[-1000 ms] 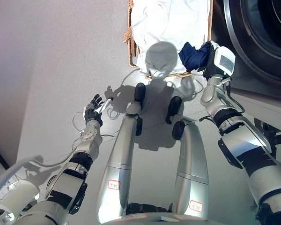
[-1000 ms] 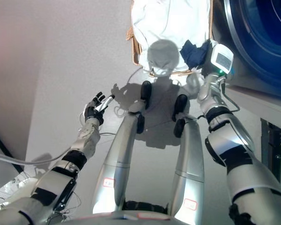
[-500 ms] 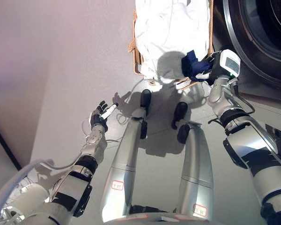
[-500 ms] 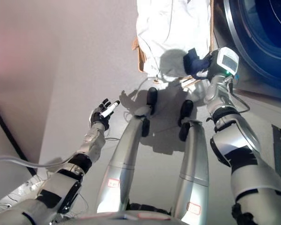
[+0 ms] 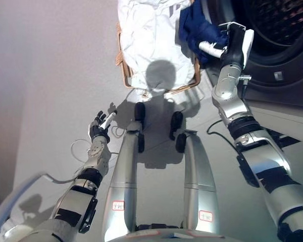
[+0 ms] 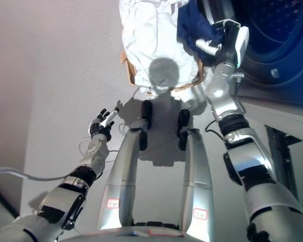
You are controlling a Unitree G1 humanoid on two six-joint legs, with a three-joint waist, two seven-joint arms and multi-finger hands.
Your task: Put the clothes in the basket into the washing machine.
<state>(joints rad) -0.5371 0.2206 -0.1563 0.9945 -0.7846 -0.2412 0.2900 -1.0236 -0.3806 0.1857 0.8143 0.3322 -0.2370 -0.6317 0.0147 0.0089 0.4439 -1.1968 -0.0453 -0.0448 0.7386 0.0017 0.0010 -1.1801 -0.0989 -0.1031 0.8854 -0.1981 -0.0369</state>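
Washer (image 5: 272, 45) at upper right, drum open toward the robot; nothing can be made out inside it. Basket (image 5: 122, 75) on the floor just left of it, full of white clothes (image 5: 146, 40), none of them moved. Navy garment (image 5: 194, 27) raised off the basket's right side, between basket and drum, not yet inside. Right hand (image 5: 214, 45) is closed on the navy garment. Left hand (image 5: 98, 126) is low over bare floor, fingers spread, holding nothing. Judgement: first item mid-transfer, white load left.

pale floor (image 5: 50, 75), wicker basket (image 5: 122, 75) on it
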